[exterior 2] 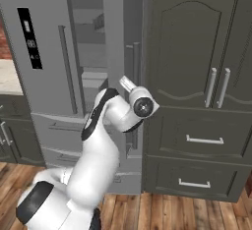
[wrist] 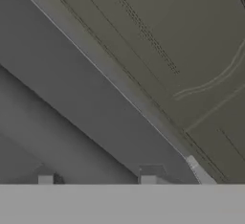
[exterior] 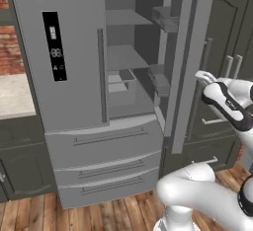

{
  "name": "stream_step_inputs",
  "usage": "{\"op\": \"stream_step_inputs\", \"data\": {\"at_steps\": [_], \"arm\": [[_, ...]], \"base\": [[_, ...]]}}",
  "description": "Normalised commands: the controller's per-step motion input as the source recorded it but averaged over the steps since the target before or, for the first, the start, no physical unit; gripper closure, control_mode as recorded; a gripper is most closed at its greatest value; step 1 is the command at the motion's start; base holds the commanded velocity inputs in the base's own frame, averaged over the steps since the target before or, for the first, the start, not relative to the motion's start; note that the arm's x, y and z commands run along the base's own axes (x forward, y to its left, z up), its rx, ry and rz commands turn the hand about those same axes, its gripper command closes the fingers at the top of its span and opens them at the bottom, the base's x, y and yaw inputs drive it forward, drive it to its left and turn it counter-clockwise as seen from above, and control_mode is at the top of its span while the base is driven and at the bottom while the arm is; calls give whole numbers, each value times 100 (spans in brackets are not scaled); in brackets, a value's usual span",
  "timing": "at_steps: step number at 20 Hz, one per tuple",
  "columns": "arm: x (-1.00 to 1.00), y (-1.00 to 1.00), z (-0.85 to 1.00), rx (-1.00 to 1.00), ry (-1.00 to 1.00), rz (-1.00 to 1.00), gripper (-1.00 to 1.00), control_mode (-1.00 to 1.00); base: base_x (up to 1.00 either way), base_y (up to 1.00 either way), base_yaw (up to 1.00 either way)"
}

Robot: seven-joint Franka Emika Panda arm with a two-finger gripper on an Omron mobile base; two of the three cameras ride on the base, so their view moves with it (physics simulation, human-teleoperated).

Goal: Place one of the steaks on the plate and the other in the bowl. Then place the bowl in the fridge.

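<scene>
The fridge [exterior: 74, 101] stands straight ahead of me, tall and grey. It sits between the dark grey cabinets [exterior 2: 197, 76] on its right and a lower run of cabinets on its left. That lower run carries a pale bench [exterior: 15, 94] under a brick wall [exterior: 10, 52]. A wooden floor [exterior: 99, 215] runs along in front of everything.

The fridge's left door [exterior: 64, 52] is shut. Its right door [exterior: 190, 62] is swung out towards me, so from the left base view I see it almost edge on. Below the doors, the three drawers are all pushed in.

With the right door open I can see grey shelves [exterior: 126, 57] inside, one above another, with a box-like compartment lower down. Small bins [exterior: 165, 18] hang on the inner face of the open door. I cannot make out what lies on the shelves.

My arm bends up from the base, and its wrist is just beside the open door, at about the height of the lower shelves.

The black display panel [exterior: 54, 45] is on the shut door, with that door's long upright handle [exterior: 103, 74] to its right.

My hand [wrist: 96, 180] points along the grey door, with a cabinet front beyond it. Its two tips stand apart with nothing between them, so it is open and holds nothing.
</scene>
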Motion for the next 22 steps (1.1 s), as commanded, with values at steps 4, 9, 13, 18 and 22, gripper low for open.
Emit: {"op": "stream_step_inputs", "data": {"at_steps": [4, 9, 13, 18, 22], "arm": [[-59, -100, 0, 0, -2, -21, 100, -100], [-100, -66, 34, 0, -22, -24, 100, -100], [-100, -30, 78, 3, -24, -21, 100, -100], [-90, 40, 89, 2, -21, -16, 100, -100], [-55, 91, 78, 0, 0, -2, 100, -100]], "base": [[0, 0, 0], [0, 0, 0], [0, 0, 0], [0, 0, 0], [0, 0, 0]]}}
